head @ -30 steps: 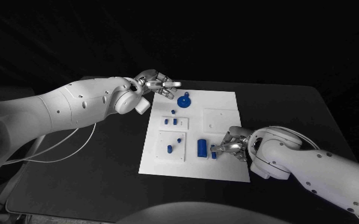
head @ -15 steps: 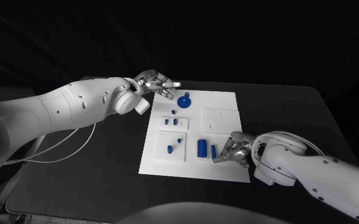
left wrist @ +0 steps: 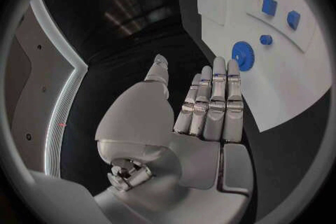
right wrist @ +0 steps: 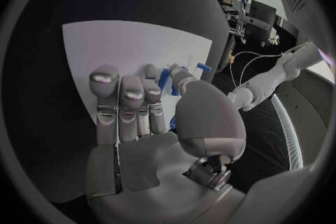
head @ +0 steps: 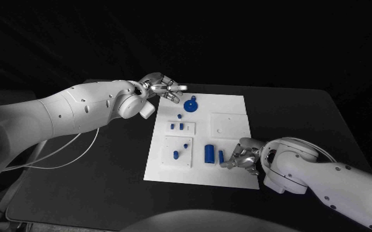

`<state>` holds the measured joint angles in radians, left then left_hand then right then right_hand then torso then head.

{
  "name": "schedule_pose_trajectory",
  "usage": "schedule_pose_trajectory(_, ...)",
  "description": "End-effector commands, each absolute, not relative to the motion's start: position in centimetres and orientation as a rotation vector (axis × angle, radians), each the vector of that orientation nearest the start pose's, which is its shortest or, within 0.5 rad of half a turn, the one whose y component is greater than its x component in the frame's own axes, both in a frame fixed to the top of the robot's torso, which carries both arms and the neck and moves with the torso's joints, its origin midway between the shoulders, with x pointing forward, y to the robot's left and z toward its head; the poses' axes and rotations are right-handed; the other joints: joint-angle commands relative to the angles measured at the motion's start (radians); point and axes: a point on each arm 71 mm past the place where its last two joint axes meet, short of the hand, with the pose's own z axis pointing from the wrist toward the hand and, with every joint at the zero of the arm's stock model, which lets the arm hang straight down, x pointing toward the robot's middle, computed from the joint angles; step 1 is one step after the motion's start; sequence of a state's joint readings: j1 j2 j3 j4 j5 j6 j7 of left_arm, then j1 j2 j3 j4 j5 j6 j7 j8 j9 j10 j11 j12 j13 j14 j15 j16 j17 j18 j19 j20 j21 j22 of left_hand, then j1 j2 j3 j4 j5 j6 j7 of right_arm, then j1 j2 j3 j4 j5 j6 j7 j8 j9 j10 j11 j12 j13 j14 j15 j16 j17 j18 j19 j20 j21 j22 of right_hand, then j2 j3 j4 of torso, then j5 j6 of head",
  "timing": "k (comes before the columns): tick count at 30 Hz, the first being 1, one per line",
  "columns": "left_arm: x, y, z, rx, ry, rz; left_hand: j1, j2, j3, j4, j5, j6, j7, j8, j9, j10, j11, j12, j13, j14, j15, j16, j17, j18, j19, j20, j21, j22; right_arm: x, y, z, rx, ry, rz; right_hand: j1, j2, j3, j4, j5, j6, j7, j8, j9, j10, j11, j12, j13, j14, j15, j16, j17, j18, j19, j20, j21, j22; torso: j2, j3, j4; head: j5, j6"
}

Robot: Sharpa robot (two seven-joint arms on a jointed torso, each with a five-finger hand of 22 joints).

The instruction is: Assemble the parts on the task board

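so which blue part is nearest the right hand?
The slim blue bar at the board's near edge, right at the right hand's fingers. The thicker blue block lies just beyond it; the blue gear sits at the far end.

Two glossy white rounded-shell arms w/ small dark screw holes; silver metal segmented-finger left hand [head: 161,87] & right hand [head: 242,156]; thin white cable [head: 58,154] hangs under left arm.
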<state>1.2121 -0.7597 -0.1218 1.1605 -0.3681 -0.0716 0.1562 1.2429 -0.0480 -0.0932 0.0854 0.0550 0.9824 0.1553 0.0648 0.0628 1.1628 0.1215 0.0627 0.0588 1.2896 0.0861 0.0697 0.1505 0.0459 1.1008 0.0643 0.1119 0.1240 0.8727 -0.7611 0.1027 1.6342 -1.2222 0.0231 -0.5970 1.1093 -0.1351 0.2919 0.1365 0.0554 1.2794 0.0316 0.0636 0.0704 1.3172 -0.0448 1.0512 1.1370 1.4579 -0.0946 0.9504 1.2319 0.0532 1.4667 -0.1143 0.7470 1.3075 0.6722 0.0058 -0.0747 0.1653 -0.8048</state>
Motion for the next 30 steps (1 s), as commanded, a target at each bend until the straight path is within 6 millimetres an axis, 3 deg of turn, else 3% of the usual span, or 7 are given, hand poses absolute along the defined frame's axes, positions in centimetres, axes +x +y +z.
schedule_pose_trajectory(1, 53.2, 26.54, -23.36, -0.848, 1.835, -1.164, -0.001, -0.001, 0.002, 0.0, -0.003, -0.006, -0.001, 0.0, 0.001, -0.007, -0.002, -0.002, 0.001, -0.008, -0.003, -0.006, 0.001, -0.011, -0.002, 0.004, 0.005, -0.001, 40.08, -15.04, -30.52, 0.21, 2.405, 0.504, -0.013, 0.006, 0.061, 0.007, -0.007, 0.002, -0.003, 0.001, -0.001, 0.01, -0.004, -0.001, 0.002, 0.009, -0.001, 0.004, 0.003, 0.002, 0.051, -0.004, -0.002, 0.088, 0.0, -0.0007, 0.0, -0.001, 0.001)
schedule_pose_trajectory(2, 53.2, 26.53, -23.37, -0.848, 1.836, -1.164, -0.001, -0.001, 0.002, 0.0, -0.003, -0.006, -0.001, 0.0, 0.001, -0.007, -0.002, -0.002, 0.001, -0.008, -0.003, -0.006, 0.001, -0.011, -0.002, 0.004, 0.005, -0.001, 40.1, -15.05, -30.54, 0.212, 2.405, 0.503, -0.011, 0.01, 0.077, 0.0, -0.007, 0.002, -0.003, 0.0, -0.001, 0.01, -0.004, -0.001, 0.002, 0.009, -0.001, 0.004, 0.003, 0.001, 0.052, -0.005, -0.002, 0.088, 0.0, -0.0008, 0.0003, -0.002, 0.001)
schedule_pose_trajectory(3, 53.2, 26.5, -23.38, -0.848, 1.837, -1.165, -0.001, -0.001, 0.002, 0.0, -0.003, -0.006, -0.001, 0.0, 0.001, -0.007, -0.002, -0.002, 0.001, -0.008, -0.003, -0.006, 0.001, -0.011, -0.002, 0.004, 0.005, -0.001, 40.13, -15.05, -30.59, 0.215, 2.406, 0.5, -0.039, -0.002, 0.125, -0.024, -0.007, 0.003, -0.002, 0.001, -0.001, 0.012, -0.002, -0.002, 0.004, 0.01, 0.0, 0.003, 0.005, -0.002, 0.052, -0.007, -0.001, 0.088, 0.0, -0.0009, 0.0007, -0.002, 0.001)
schedule_pose_trajectory(7, 53.19, 26.44, -23.4, -0.848, 1.841, -1.165, -0.001, -0.001, 0.002, 0.0, -0.003, -0.006, -0.001, 0.0, 0.001, -0.007, -0.002, -0.002, 0.001, -0.008, -0.003, -0.006, 0.001, -0.011, -0.002, 0.004, 0.005, -0.001, 40.24, -15.01, -30.78, 0.222, 2.409, 0.492, -0.021, 0.017, 0.146, -0.052, -0.007, 0.001, -0.005, 0.0, -0.001, 0.012, -0.006, -0.002, 0.006, 0.01, -0.002, 0.003, 0.006, -0.002, 0.052, -0.007, 0.001, 0.088, 0.0, -0.0016, 0.0009, -0.001, 0.0)
schedule_pose_trajectory(12, 53.19, 26.48, -23.4, -0.848, 1.841, -1.163, 0.0, 0.0, 0.002, -0.002, -0.003, -0.006, -0.001, 0.0, 0.001, -0.007, -0.002, -0.002, 0.001, -0.008, -0.003, -0.006, 0.002, -0.011, -0.003, 0.004, 0.005, -0.001, 40.32, -14.87, -31.01, 0.231, 2.409, 0.489, -0.057, 0.028, 0.18, -0.107, -0.007, 0.001, -0.006, 0.001, -0.001, 0.013, -0.006, -0.003, 0.011, 0.012, -0.003, 0.001, 0.009, -0.003, 0.052, -0.008, 0.001, 0.088, 0.0, -0.0012, 0.002, -0.001, 0.0)
schedule_pose_trajectory(27, 53.2, 26.41, -23.41, -0.846, 1.842, -1.164, 0.0, 0.0, 0.002, -0.002, -0.003, -0.006, -0.001, 0.0, 0.001, -0.008, -0.002, -0.002, 0.001, -0.008, -0.003, -0.005, 0.002, -0.011, -0.003, 0.004, 0.005, -0.001, 40.34, -14.83, -31.32, 0.235, 2.425, 0.485, -0.07, 0.021, 0.17, -0.105, -0.007, 0.003, -0.005, 0.0, -0.001, 0.014, -0.006, -0.005, 0.013, 0.012, -0.002, 0.0, 0.01, -0.003, 0.051, -0.007, 0.002, 0.088, -0.001, -0.0009, 0.001, -0.002, 0.002)
schedule_pose_trajectory(30, 53.21, 26.44, -23.37, -0.846, 1.833, -1.161, 0.0, 0.0, 0.002, -0.002, -0.003, -0.006, -0.001, 0.0, 0.001, -0.008, -0.002, -0.002, 0.001, -0.008, -0.003, -0.005, 0.002, -0.011, -0.003, 0.004, 0.005, -0.001, 40.4, -15.23, -31.37, 0.249, 2.425, 0.488, -0.076, 0.007, 0.163, -0.104, -0.007, 0.002, -0.003, 0.0, -0.001, 0.013, -0.005, -0.007, 0.012, 0.012, -0.002, -0.001, 0.01, -0.003, 0.051, -0.007, 0.0, 0.088, 0.0, -0.0012, 0.0019, -0.003, 0.005)
